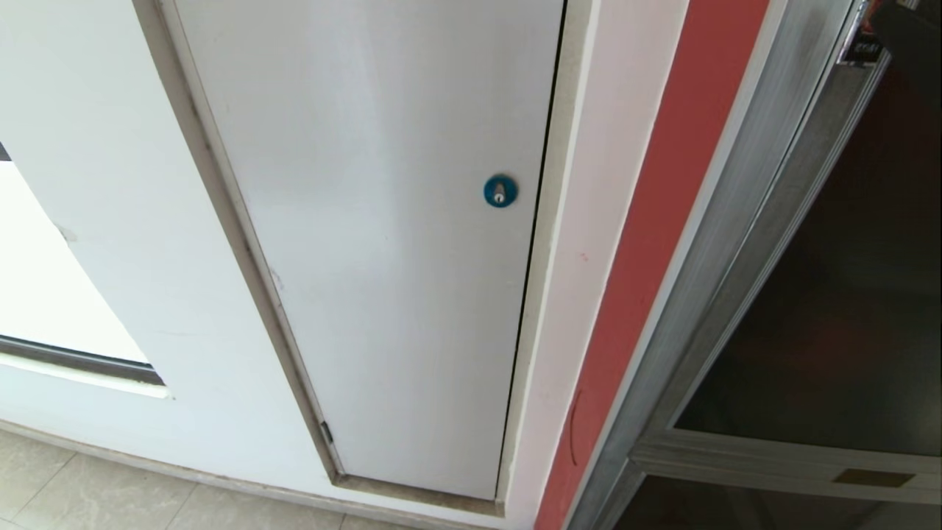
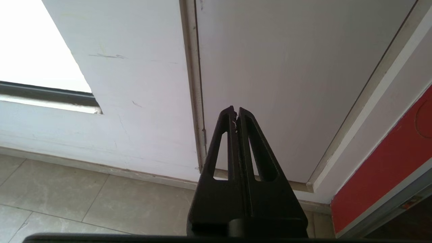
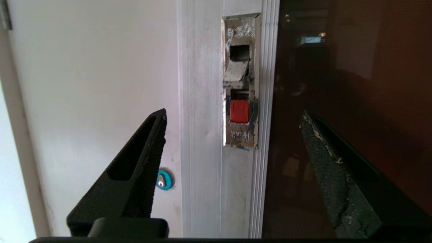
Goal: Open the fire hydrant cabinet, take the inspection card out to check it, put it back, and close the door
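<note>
The door [image 3: 351,101] is a dark tinted glass pane in a silver aluminium frame [image 3: 202,118], and it also shows at the right of the head view [image 1: 846,294]. Its small orange-red latch [image 3: 239,111] sits in a scratched metal recess in the frame. My right gripper [image 3: 233,114] is open wide, a short way in front of the latch. One finger stands before the white panel and the other before the glass, and nothing is between them. My left gripper [image 2: 236,109] is shut and empty, in front of the white panel. The inspection card is out of view.
A white panel [image 1: 383,221] with a round blue lock [image 1: 500,191] stands left of the cabinet. A red strip [image 1: 662,221] runs between that panel and the silver frame. Beige floor tiles [image 2: 67,202] lie below, and a bright window opening [image 1: 44,280] is at the far left.
</note>
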